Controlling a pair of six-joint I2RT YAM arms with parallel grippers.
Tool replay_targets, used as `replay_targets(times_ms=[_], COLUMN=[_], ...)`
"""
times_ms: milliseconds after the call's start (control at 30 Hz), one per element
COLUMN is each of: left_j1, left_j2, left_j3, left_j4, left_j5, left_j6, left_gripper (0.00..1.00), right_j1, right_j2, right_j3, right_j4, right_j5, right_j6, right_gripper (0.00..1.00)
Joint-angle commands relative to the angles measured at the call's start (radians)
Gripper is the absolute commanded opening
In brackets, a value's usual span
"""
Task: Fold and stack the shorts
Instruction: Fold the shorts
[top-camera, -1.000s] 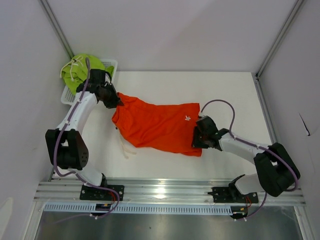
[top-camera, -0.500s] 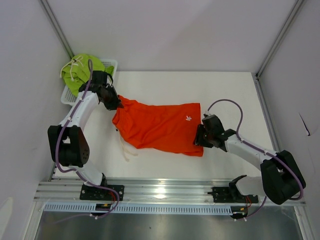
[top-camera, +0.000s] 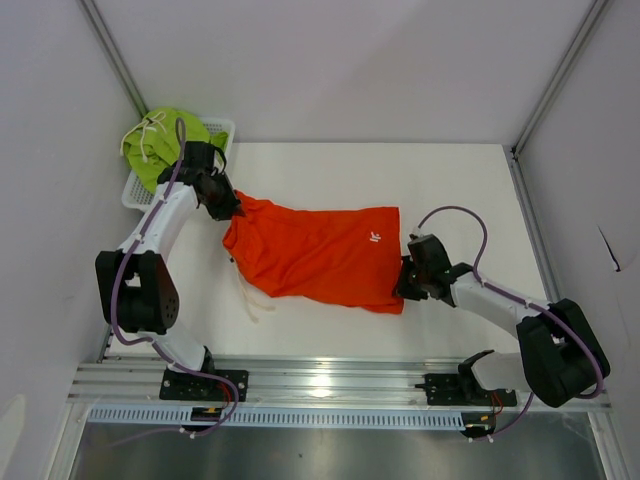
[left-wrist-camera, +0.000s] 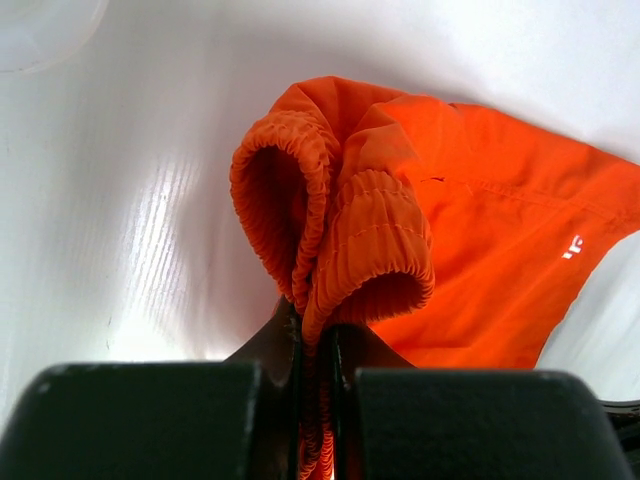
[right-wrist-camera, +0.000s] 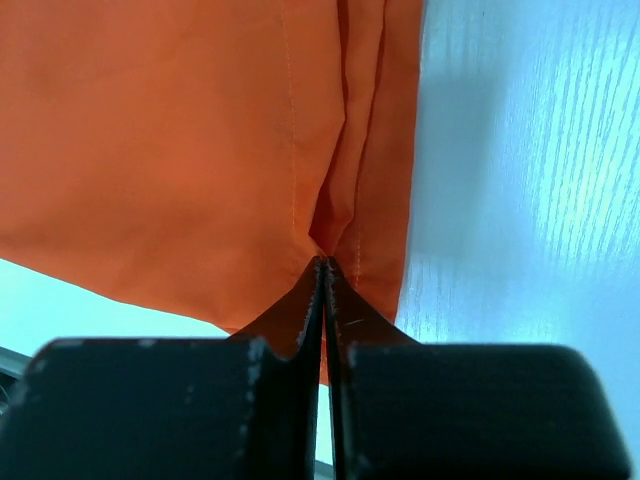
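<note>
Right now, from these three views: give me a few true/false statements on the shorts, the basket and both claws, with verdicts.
1. The left claw is shut on the waistband of the orange shorts. True.
2. The green shorts lie flat on the table. False: they sit bunched in the white basket at the far left corner.
3. The right claw hangs open above bare table. False: it is shut on the orange shorts, pinching the edge opposite the waistband.
4. The small white logo on the orange shorts faces up. True.
</note>
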Motion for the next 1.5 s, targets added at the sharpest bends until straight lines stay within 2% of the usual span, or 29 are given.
replay_targets(times_ms=[0,400,967,1000,1067,1100,1133,1200,1467], left_j1=[0.009,0.018,0.023,0.024,0.023,0.023,0.023,0.021,-0.025], left_j2=[-0.009,0.006,0.012,0.011,0.006,0.004,0.0,-0.006,0.001], left_j3=[0.008,0.017,0.034,0.037,0.042,0.045,0.049,0.065,0.169], left_j4=[0.008,0.007,-0.004,-0.009,-0.013,-0.019,-0.03,-0.042,-0.16], left_j5=[-0.04,-0.071,-0.08,-0.079,-0.08,-0.089,-0.093,-0.094,-0.125], left_j6=[0.001,-0.025,-0.025,-0.024,-0.019,-0.018,-0.016,-0.014,-0.024], left_gripper=[0.0,0.0,0.0,0.0,0.0,0.0,0.0,0.0,0.0], right_j1=[-0.004,-0.021,-0.022,-0.021,-0.022,-0.022,-0.022,-0.022,0.036], right_j2=[-0.019,-0.127,-0.174,-0.174,-0.18,-0.181,-0.181,-0.167,-0.056], right_j3=[-0.011,-0.08,-0.134,-0.132,-0.111,-0.1,-0.072,-0.04,0.145], right_j4=[0.017,-0.038,-0.052,-0.05,-0.055,-0.055,-0.058,-0.061,-0.021], right_j5=[-0.017,0.006,0.02,0.017,0.02,0.022,0.025,0.029,0.066], right_j6=[0.002,0.005,-0.007,-0.009,-0.012,-0.014,-0.017,-0.021,-0.026], right_gripper=[0.0,0.0,0.0,0.02,0.18,0.29,0.33,0.36,0.35])
